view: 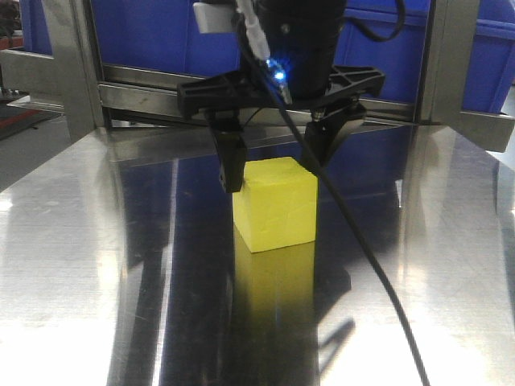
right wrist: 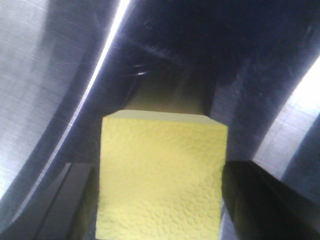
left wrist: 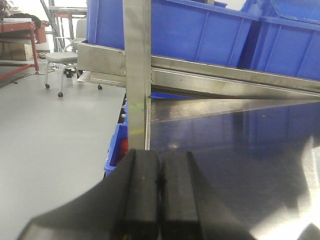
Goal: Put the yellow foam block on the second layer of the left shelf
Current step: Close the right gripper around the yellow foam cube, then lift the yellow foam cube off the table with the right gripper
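Two black fingers [view: 232, 165] of your right gripper [view: 275, 170] straddle the bright yellow foam cube [view: 275, 205], one on each side face. That is the hold you want on soft foam, flat pads against flat faces so it can't twist. The cube sits flat on the polished steel shelf deck [view: 96, 265], about mid-deck, with its reflection starting right under its bottom edge, so the deck carries the weight, not the arm. From the right wrist view the cube [right wrist: 162, 175] fills the space between the pads [right wrist: 75, 200] and its dimpled top face is square to the camera. The pads lie tight beside it, but you can't tell whether they are pressing it or only lying alongside, as the foam shows no squeeze. Your left gripper [left wrist: 159, 170] has its fingers pressed together on nothing, parked well short of the steel upright post [left wrist: 137, 75] ahead of it, well out of the way. Blue plastic bins [view: 153, 32] stand behind the deck's back edge, and a black cable [view: 362, 249] trails down across the deck's front. Whether this deck is the left shelf's second layer, these views don't settle.
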